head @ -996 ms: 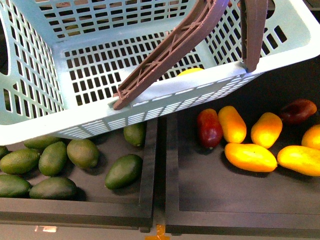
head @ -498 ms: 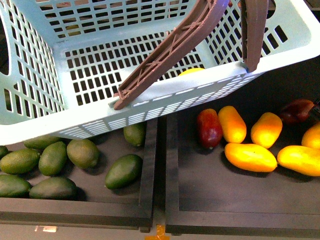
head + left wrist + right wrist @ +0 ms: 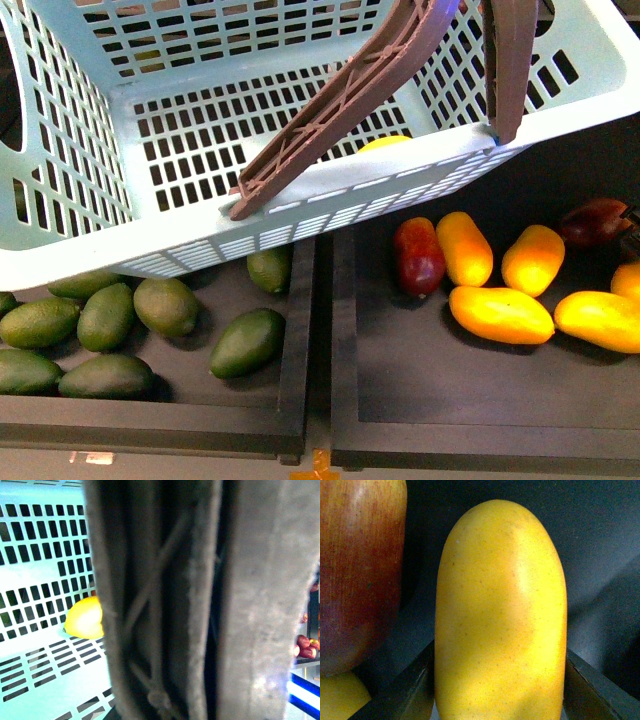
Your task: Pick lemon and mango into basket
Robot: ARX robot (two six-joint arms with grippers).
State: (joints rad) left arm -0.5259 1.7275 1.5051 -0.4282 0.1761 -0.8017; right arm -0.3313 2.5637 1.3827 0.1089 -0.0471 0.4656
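Mango [image 3: 500, 615]: dead ahead of the right tool [image 3: 500, 695] — long axis running straight away from it.
Right tool: fingers [image 3: 412, 692] apart, flanking the mango — not yet closed.

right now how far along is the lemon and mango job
Done: the lemon already lies in the basket. In hand: the right gripper straddles a mango lying in the tray; whether it has clamped, I cannot tell. Left: lifting that mango into the basket.
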